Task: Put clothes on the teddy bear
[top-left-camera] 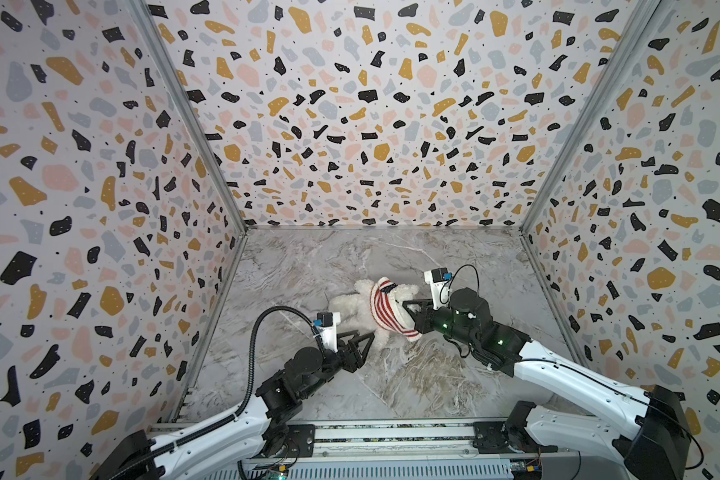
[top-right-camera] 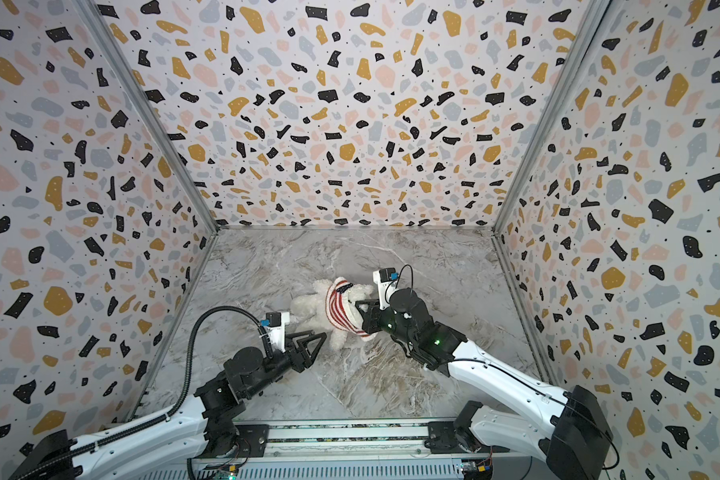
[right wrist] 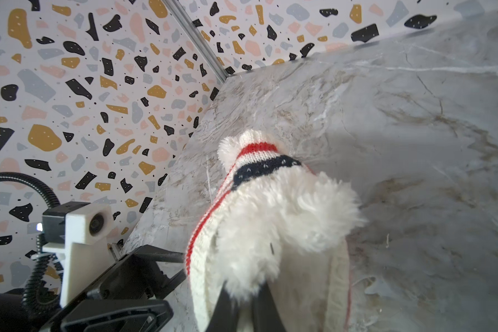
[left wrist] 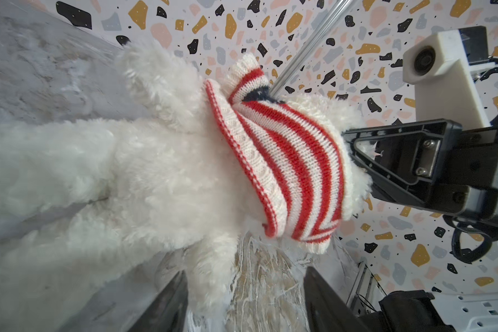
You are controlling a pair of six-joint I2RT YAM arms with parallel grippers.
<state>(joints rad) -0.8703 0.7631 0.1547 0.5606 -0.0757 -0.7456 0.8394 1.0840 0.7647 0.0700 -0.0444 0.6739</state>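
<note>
Terrazzo-speckled walls enclose a grey marble-patterned worktop. At the lower centre of both top views, the small fluffy white plush teddy bear is held up off the worktop, its legs toward the left of the frame and its head end toward the right. A red-and-white striped knit top with a navy patch is bunched around its upper body, the hem rolled at the chest, leaving the belly and 2 legs bare. The right end effector comes in from the right of the frame and is pressed together, pinching white fur at the bear's head end. The left end effector is spread; its 2 fingers stand either side of 1 furry limb without clamping it.
</note>
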